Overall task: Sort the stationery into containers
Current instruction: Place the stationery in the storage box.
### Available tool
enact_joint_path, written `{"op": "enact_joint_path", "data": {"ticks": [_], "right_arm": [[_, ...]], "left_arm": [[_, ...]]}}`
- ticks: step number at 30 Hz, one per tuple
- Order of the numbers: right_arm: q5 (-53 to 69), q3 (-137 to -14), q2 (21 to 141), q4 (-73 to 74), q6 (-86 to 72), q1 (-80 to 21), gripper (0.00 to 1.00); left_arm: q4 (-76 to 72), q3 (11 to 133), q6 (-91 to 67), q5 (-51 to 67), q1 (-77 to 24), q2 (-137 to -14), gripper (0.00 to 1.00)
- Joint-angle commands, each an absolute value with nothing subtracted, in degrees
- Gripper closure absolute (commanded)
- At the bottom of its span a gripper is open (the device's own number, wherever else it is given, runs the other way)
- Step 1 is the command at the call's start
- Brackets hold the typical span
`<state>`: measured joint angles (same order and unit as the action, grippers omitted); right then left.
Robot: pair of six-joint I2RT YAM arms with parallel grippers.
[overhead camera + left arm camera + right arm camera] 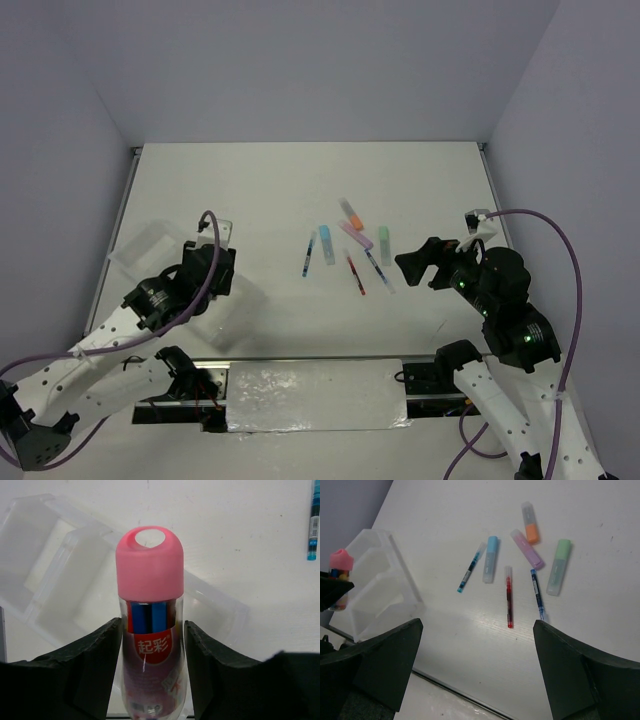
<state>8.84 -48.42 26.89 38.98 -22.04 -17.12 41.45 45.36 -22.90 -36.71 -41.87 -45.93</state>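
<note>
My left gripper point(152, 672) is letting go of the fat pink tube point(150, 575), which has a pink cap and a clear body with a red label. The tube is upright over the clear divided tray point(47, 570). In the top view the left gripper point(208, 272) hangs over the tray point(140, 245) at the left. My right gripper point(477, 665) is open and empty, above the table near the red pen point(509, 596) and a blue pen point(536, 587). Beyond these lie the blue point(490, 559), purple point(526, 549), orange point(530, 516) and green point(558, 567) highlighters and a second blue pen point(470, 567).
The loose stationery lies in a cluster at the table's middle point(350, 245), left of the right gripper point(420, 265). The table's near edge has a metal rail point(310, 395) between the arm bases. Grey walls close in the sides and back.
</note>
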Motion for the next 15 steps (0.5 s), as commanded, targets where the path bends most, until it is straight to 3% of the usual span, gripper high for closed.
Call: {"op": "enact_joint_path", "data": {"ticks": [1,12,14,15], "right_arm": [[8.7,-50.5,27.3,37.3,-21.4,-17.7,0.0],[7.6,-51.4,27.9,37.6,-21.0,-17.6,0.0],[7.4,-50.5,28.3,36.4,-21.3,-17.8,0.0],[7.4,-49.9,28.7,35.9,-21.4,-17.7,0.0]], "left_arm": [[40.6,46.1,-24.3,-39.2,-41.7,-43.9,0.35],[42.2,46.8,-26.5,-42.7,-41.7,-40.2,0.18],[42.9,47.2,-27.3,-43.9,-41.7,-38.5,0.01],[43.2,47.5,-27.9,-44.6,-41.7,-37.9,0.01]]}}
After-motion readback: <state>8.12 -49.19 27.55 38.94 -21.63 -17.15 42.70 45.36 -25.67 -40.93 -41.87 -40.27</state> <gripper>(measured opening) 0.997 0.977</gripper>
